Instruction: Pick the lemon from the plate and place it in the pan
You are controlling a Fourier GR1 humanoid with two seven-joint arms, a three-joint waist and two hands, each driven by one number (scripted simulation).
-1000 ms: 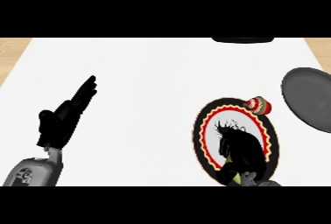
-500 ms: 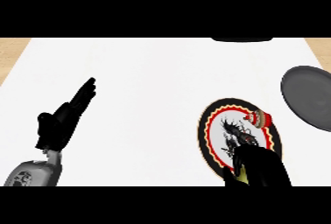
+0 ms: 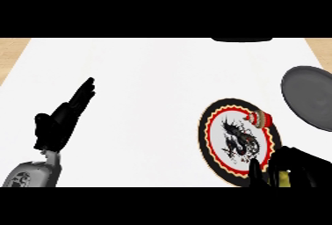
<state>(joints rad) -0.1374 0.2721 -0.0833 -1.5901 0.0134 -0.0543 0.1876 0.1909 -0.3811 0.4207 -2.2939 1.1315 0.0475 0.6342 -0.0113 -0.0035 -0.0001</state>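
Observation:
A round plate point(image 3: 214, 141) with a black, red and yellow rim and a dragon picture lies at the lower right of the head view. My right hand point(image 3: 299, 166) sits at the plate's near right edge, fingers curled. A sliver of the yellow lemon point(image 3: 284, 178) shows between them; most of it is hidden. The grey pan point(image 3: 312, 102) lies at the right edge, beyond the plate. My left hand point(image 3: 63, 119) rests open at the left, fingers pointing up and away, far from the plate.
A small red and white object point(image 3: 259, 118) sits on the plate's far right rim, close to the pan. A dark object point(image 3: 241, 39) shows at the top edge. The white counter point(image 3: 156, 88) spreads between the hands.
My right hand has drawn back from over the plate toward the lower right corner, uncovering the dragon picture. The left hand has stayed where it was.

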